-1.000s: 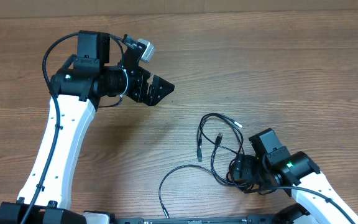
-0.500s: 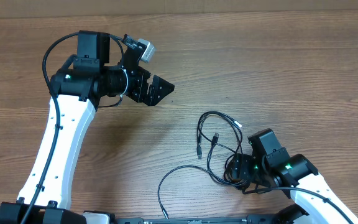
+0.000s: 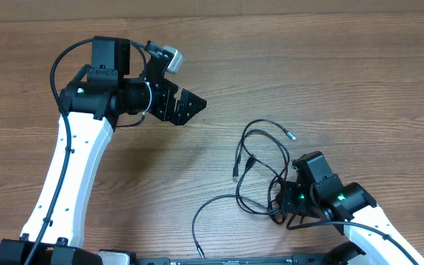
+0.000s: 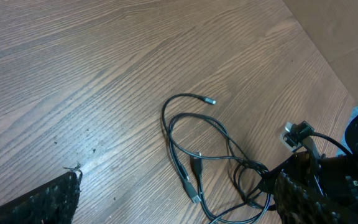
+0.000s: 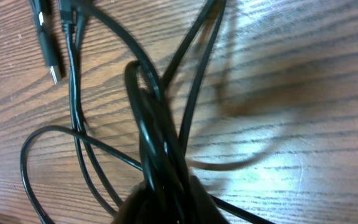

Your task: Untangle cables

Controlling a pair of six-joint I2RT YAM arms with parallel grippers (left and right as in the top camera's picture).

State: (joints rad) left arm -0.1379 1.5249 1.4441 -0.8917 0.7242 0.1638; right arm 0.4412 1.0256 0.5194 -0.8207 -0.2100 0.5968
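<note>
The right claw (image 3: 280,208) is squeezed shut on the cables (image 5: 149,130). In the right wrist view, a thick bunch of thin black cords goes straight down into the dark claw at the bottom edge. More cords fan out from that bunch and lie in loops on the brown wooden surface (image 3: 330,66).

Just past the claw, the cables make a messy knot of loops. One cord goes up and away and ends in a small silver tip (image 3: 291,135). Two small black plugs (image 4: 193,180) lie side by side at the left of the tangle. One long cord (image 3: 210,202) curves away from the knot toward the near edge of the surface.

Behind the right claw is its white arm (image 3: 366,221), with a little green light on it.

The left claw (image 3: 188,105) is well apart from the cables, up and to the left. It is wide open and has nothing in it. In the left wrist view, two bumpy black fingers show in the bottom corners, and the cables lie far out in front of them. Its long white arm (image 3: 65,177) reaches back to the near edge.
</note>
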